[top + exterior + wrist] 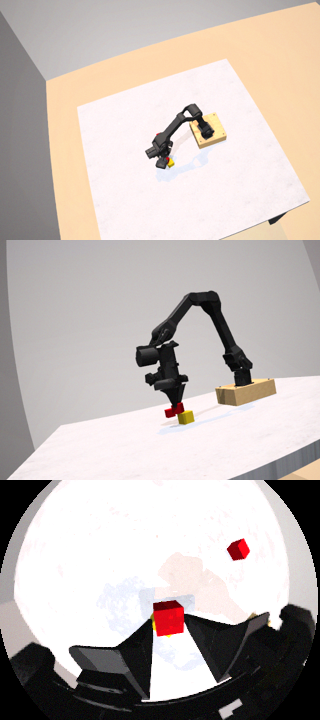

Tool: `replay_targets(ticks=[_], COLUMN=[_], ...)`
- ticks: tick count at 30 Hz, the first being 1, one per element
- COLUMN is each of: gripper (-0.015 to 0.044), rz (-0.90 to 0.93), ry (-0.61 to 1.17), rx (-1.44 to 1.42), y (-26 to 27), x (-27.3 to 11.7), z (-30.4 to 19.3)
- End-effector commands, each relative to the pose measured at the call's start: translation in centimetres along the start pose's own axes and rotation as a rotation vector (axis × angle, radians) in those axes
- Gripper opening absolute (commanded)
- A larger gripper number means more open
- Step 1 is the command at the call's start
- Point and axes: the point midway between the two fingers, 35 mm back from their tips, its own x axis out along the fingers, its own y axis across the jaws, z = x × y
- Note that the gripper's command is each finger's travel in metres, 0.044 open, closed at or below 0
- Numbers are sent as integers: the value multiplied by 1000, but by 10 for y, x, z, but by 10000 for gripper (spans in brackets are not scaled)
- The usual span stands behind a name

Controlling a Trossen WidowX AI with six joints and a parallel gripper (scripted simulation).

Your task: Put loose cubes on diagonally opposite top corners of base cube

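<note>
The yellow base cube (170, 163) (185, 417) stands on the white table top (232, 167) (129, 454). In the wrist view only a yellow sliver of it (162, 634) shows. A red cube (167, 158) (181, 407) (170, 618) sits on one of its top corners and overhangs it. My gripper (165, 160) (176, 405) (170, 626) points straight down over this red cube. Its fingers stand on either side, closed on the cube. A second red cube (157, 134) (169, 413) (238, 548) lies loose on the table behind the base cube.
The arm's wooden mounting block (219, 129) (245, 395) stands to the right of the cubes. The arm arches from it over the table. The table top's edges are far from the cubes on every side.
</note>
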Motion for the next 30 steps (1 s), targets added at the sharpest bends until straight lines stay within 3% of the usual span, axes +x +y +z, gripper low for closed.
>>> replay_targets(ticks=[1,28,30], gripper=[205,205,258], rz=[0,0,-2], ry=[1,0,1], rx=[-1,0,26], y=[0,0,-3], x=[-5,-30,-29], z=[0,0,5])
